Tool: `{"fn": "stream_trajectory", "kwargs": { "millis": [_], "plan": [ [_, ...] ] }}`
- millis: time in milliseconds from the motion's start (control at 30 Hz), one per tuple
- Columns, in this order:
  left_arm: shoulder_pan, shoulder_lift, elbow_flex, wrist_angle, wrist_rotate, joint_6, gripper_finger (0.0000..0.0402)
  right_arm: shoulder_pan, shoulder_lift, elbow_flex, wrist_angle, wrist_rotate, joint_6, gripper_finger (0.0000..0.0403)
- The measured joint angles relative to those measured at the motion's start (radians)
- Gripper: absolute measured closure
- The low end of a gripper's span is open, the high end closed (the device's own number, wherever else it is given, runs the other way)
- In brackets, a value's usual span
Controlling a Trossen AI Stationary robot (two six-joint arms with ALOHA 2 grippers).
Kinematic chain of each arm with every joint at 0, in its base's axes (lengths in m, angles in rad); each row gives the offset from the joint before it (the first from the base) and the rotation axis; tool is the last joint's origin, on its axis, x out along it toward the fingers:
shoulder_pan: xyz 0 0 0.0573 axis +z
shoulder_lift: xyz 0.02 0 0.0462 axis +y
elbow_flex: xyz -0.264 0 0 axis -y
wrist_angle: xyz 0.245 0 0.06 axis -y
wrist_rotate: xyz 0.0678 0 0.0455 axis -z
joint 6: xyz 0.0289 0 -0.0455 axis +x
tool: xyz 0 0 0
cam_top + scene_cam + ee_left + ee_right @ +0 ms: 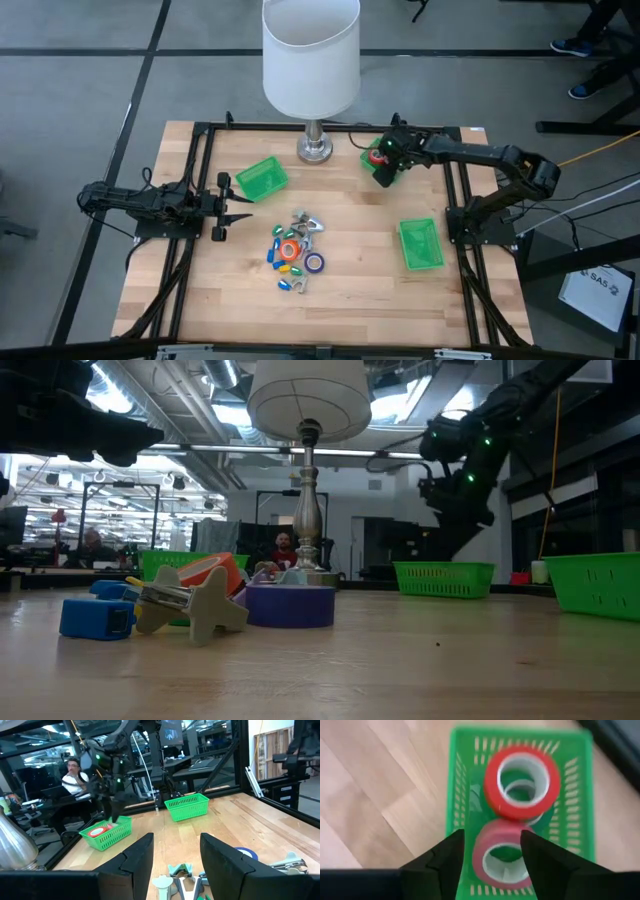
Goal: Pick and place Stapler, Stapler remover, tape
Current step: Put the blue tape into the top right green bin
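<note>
A pile [295, 252] of small things lies mid-table: orange [289, 250] and purple [314, 262] tape rolls, blue oblong staplers [95, 617] and silvery claw-shaped staple removers [195, 605]. My right gripper [492, 855] hangs open, pointing down, over the far green bin [372, 158]. In that bin lie two red tape rolls, one [521, 780] overlapping the other [502, 857]. The lower roll sits below and between the fingers. My left gripper [240, 207] waits open above the table, left of the pile.
A white-shaded lamp [312, 60] stands at the far edge, its metal base [315, 148] between the far bin and a second green bin [262, 178]. A third green bin [421, 244] lies near the right edge. A black frame rims the table. People sit in the room beyond.
</note>
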Motion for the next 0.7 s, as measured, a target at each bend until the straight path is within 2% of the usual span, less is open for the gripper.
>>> {"fn": "stream_trajectory", "kwargs": {
  "millis": [200,500,700],
  "plan": [
    [0.000,0.000,0.000,0.000,0.000,0.000,0.0245,0.073,0.000,0.057,0.054,-0.022,-0.082,0.0215],
    [0.000,0.000,0.000,0.000,0.000,0.000,0.0245,0.243,0.000,0.057,0.247,-0.236,-0.257,0.0226],
    [0.000,0.000,0.000,0.000,0.000,0.000,0.0245,0.347,0.000,0.057,0.340,-0.279,-0.379,0.0223]
  ]
}}
